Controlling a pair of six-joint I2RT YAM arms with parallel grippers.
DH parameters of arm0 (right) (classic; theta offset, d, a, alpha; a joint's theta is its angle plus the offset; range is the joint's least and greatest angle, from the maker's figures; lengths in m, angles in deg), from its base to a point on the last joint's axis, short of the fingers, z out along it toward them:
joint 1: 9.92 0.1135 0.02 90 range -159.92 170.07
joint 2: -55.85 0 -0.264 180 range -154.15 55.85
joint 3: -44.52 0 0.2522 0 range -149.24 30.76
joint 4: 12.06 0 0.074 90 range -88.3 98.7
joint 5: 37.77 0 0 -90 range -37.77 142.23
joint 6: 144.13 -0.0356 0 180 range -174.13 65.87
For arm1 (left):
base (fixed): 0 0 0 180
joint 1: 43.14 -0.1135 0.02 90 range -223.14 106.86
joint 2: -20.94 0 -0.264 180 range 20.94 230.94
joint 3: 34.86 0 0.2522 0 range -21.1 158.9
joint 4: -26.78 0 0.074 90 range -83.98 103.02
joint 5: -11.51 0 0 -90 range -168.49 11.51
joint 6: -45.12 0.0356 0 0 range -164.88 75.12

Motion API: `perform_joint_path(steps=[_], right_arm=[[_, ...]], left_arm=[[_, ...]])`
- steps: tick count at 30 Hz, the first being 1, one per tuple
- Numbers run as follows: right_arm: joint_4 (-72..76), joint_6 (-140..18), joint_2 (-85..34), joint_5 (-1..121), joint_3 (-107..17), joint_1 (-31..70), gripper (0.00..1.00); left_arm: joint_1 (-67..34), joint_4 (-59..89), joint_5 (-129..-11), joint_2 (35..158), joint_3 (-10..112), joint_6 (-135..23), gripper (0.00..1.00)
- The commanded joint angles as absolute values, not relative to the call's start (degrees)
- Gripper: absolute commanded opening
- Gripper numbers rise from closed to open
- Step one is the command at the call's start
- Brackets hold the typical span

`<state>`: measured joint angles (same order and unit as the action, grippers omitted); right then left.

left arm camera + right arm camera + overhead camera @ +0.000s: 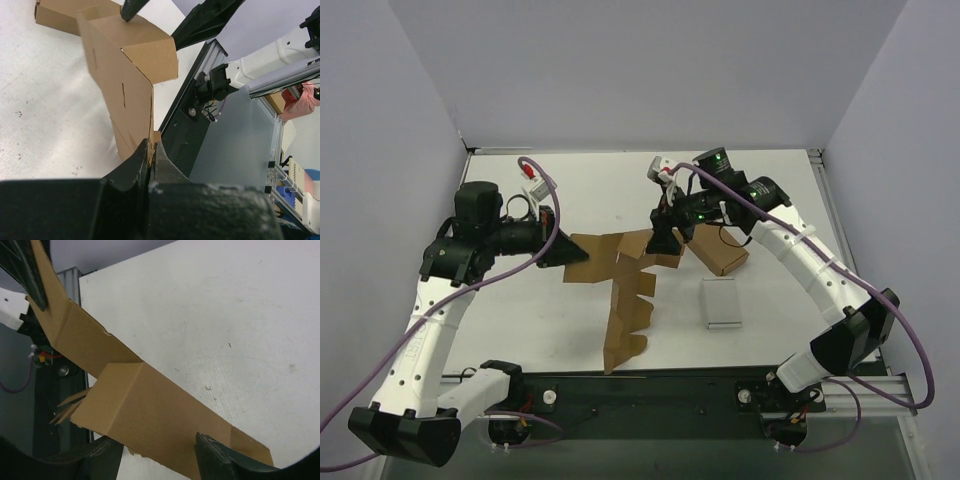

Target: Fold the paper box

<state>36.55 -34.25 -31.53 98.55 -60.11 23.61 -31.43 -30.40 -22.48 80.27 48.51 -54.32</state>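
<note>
The left tool (150, 148) is clenched on an edge of the paper box (127, 70); anchor there. The right tool (157, 449) straddles a flap (150, 405), and it is not gripping. Fold it squarely.

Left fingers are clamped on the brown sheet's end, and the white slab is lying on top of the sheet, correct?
No. The white slab lies on the table right of the paper box, not touching it, as the top view shows. The left fingers are indeed clamped on its end.
</note>
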Motion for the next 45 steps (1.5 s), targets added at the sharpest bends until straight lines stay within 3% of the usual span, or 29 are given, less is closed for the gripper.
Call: perform_joint_path(steps=[1, 4, 9, 17, 24, 31, 41, 45], right_arm=[[33.0, -29.8, -29.1, 93.8, -57.1, 23.7, 0.61], [30.5, -29.8, -28.4, 92.7, -55.6, 23.8, 0.71], [26.3, -29.5, -26.9, 89.9, -53.4, 23.8, 0.79], [23.9, -30.8, -22.5, 84.8, -51.5, 23.6, 0.82], [25.8, -28.9, -13.9, 88.1, -46.7, 22.8, 0.88], [27.8, -25.9, -16.2, 90.7, -48.5, 22.9, 0.88], [27.6, -23.1, -22.4, 92.3, -54.3, 25.8, 0.84], [27.7, -24.6, -22.9, 93.0, -54.4, 26.6, 0.6]], left_arm=[[-31.1, -27.8, -19.7, 78.3, 50.4, -54.4, 0.0], [-31.0, -27.9, -19.1, 77.9, 49.9, -54.8, 0.0], [-30.1, -29.3, -18.3, 76.8, 48.9, -55.0, 0.0], [-29.8, -33.2, -20.0, 76.7, 49.4, -52.7, 0.0], [-29.7, -33.2, -18.8, 77.4, 49.5, -52.6, 0.0], [-28.9, -32.7, -16.9, 77.5, 48.9, -53.6, 0.0], [-28.8, -33.8, -17.1, 77.5, 49.1, -53.1, 0.0], [-28.9, -34.3, -18.4, 77.5, 49.7, -52.4, 0.0]])
